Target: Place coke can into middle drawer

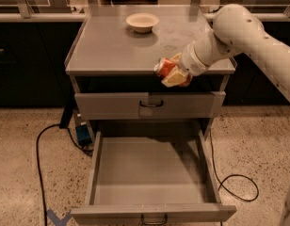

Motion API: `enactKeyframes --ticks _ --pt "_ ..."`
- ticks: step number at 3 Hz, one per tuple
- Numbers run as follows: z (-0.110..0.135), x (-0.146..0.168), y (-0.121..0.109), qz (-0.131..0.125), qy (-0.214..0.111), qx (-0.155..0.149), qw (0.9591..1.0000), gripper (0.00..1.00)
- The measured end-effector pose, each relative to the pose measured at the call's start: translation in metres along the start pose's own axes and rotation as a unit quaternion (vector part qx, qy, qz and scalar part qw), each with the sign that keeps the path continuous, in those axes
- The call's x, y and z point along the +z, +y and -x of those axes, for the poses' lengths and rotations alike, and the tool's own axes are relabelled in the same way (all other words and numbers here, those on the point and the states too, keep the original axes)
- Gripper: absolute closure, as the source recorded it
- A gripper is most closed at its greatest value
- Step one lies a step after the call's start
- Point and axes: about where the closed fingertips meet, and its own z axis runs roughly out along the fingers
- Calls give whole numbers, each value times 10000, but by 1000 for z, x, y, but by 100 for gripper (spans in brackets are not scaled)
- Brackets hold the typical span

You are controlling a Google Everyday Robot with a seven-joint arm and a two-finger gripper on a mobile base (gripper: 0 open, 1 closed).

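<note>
The coke can (165, 68), red with a silver top, is held tilted on its side in my gripper (173, 72). The gripper is shut on it, with cream finger pads on either side, and hangs in the air at the front edge of the cabinet top, right of centre. The middle drawer (149, 171) is pulled wide open below, its grey floor bare, with its dark loop handle (153, 219) at the bottom edge. The can is above the drawer's back right part, in front of the upper drawer front (149, 105), which is closed.
A round cream bowl (142, 21) stands at the back of the grey cabinet top (121, 46). My white arm (244, 29) reaches in from the right. Black cables (41, 149) and a blue plug box (82, 133) lie on the speckled floor at left; another cable (239, 185) lies at right.
</note>
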Motion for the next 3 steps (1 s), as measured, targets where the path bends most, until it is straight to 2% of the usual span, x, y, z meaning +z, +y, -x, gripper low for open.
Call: enactKeyframes --ticks 2,3 --pt "5 -3 3 44 -100 -2 9999 100" --pt "29 -22 -1 38 -335 -184 9993 100"
